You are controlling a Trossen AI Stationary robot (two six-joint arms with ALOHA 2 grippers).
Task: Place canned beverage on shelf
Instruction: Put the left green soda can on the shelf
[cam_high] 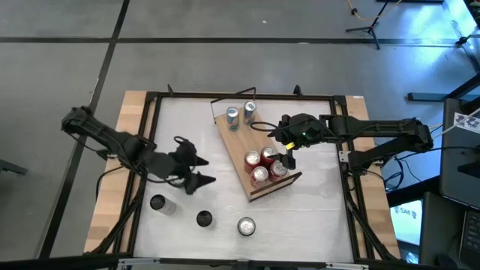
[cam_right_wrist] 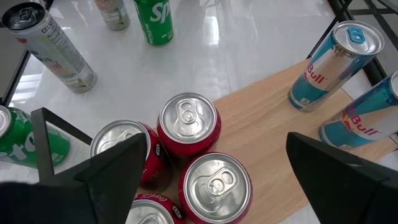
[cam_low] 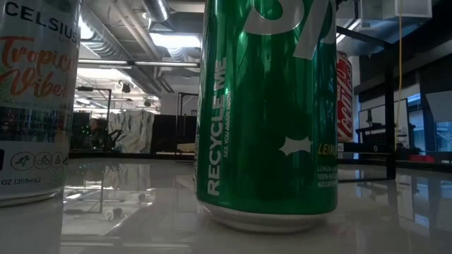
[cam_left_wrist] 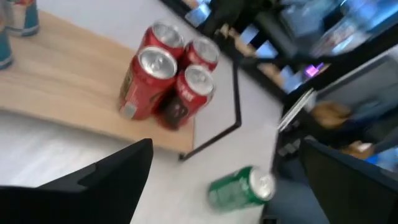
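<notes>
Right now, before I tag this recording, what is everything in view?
shelf: 1, light wood with thin black wire frame, lying askew mid-table
red cans: 4, red with silver tops, upright in a cluster at the shelf's near end
blue cans: 2, blue and silver, upright at the shelf's far end
green cans: 2, green, on the table off the shelf; the second is just past the wire frame
white can: 1, white with black top, on the table
pale can: 1, cropped, beside the far green one
table: 1, white top, black frame
left hand: open, empty, left of the shelf
right hand: open, empty, over the red cans
</notes>
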